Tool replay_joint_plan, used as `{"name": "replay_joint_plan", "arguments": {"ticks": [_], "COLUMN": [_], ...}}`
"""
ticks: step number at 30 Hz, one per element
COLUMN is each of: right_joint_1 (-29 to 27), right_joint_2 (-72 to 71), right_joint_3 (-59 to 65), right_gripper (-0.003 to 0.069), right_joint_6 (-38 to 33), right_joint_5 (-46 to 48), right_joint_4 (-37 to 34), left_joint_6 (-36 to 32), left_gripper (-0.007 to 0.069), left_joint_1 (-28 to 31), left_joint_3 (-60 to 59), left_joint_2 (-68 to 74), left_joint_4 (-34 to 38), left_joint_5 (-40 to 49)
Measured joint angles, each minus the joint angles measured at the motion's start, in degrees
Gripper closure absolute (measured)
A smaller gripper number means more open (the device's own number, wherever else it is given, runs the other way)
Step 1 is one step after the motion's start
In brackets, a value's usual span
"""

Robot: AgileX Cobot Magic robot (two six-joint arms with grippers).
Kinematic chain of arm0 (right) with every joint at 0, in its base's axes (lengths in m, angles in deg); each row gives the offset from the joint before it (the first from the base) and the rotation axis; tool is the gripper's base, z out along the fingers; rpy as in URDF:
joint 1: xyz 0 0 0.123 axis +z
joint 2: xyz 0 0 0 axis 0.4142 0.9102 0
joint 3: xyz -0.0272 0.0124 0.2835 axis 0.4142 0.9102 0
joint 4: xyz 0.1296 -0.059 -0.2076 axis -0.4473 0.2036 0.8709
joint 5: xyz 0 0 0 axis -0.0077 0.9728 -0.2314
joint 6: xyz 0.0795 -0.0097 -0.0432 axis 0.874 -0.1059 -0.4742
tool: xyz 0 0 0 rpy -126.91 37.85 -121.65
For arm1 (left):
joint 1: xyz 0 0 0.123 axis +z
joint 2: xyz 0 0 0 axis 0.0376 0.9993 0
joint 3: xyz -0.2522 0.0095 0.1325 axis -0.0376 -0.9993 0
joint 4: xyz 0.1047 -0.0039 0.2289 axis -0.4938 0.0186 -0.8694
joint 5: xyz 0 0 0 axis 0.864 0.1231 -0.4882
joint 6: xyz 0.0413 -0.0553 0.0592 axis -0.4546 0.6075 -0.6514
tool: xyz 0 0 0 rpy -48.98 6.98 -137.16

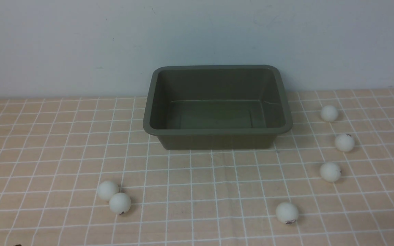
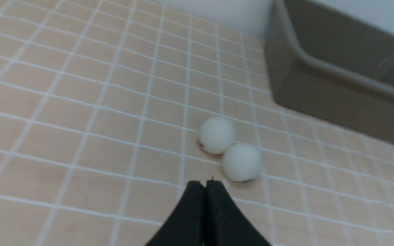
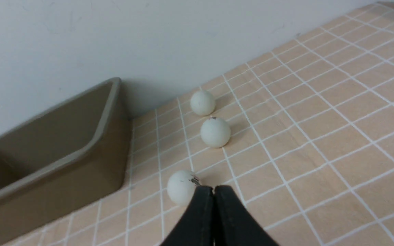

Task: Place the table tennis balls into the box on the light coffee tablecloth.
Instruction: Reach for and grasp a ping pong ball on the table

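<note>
Sitting at cloth (image 1: 46, 153) back edge, box (image 1: 217, 140) empty; balls (image 1: 330, 172) spread, open room btwn; L+R jaws clenched, empty.

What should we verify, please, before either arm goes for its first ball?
1. The box stands upright and empty: ok.
2. All six table tennis balls lie on the tablecloth: ok.
3. The left pincer is open for a grasp: not ok, shut.
4. The right pincer is open: not ok, shut.
5. The two left balls are apart enough to take one: not ok, they appear to touch.
</note>
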Motion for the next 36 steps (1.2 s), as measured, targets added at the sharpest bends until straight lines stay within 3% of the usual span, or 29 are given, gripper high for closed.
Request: {"name": "replay_joint_plan", "arguments": {"ticks": [3,6,11,16,20,24,28,33,36], "right_joint_1": [0.0,0.0,0.0,0.0,0.0,0.0,0.0,0.0,0.0], "right_joint_2": [0.0,0.0,0.0,0.0,0.0,0.1,5.6,15.7,20.8], "right_joint_3": [0.0,0.0,0.0,0.0,-4.6,-12.5,-20.5,-26.5,-29.2], "right_gripper": [0.0678,0.0678,0.0678,0.0678,0.0678,0.0678,0.0678,0.0678,0.0678], "right_joint_6": [2.3,4.0,4.5,4.2,-2.6,-14.4,-28.6,-39.1,-41.9], "right_joint_5": [-4.5,-5.9,-6.4,-7.3,-7.4,-5.0,5.0,19.0,23.9], "right_joint_4": [-6.6,-12.1,-16.2,-18.7,-18.5,-18.1,-18.6,-20.3,-20.2], "left_joint_6": [0.1,0.1,-0.6,-1.1,-10.3,-23.4,-39.1,-50.9,-53.0], "left_gripper": [0.0693,0.0693,0.0693,0.0693,0.0693,0.0693,0.0693,0.0693,0.0693], "left_joint_1": [0.0,0.0,0.0,0.0,0.0,0.0,0.0,0.0,0.0], "left_joint_3": [-0.1,-0.1,-0.1,-0.1,4.1,11.1,18.5,24.3,26.4], "left_joint_2": [0.0,0.0,0.0,0.0,0.0,0.1,6.0,18.4,24.6], "left_joint_4": [12.4,20.1,27.3,34.0,37.1,37.6,40.0,40.8,39.5], "left_joint_5": [0.0,-0.1,-0.8,-7.5,-13.2,-11.2,-2.5,10.7,16.2]}}
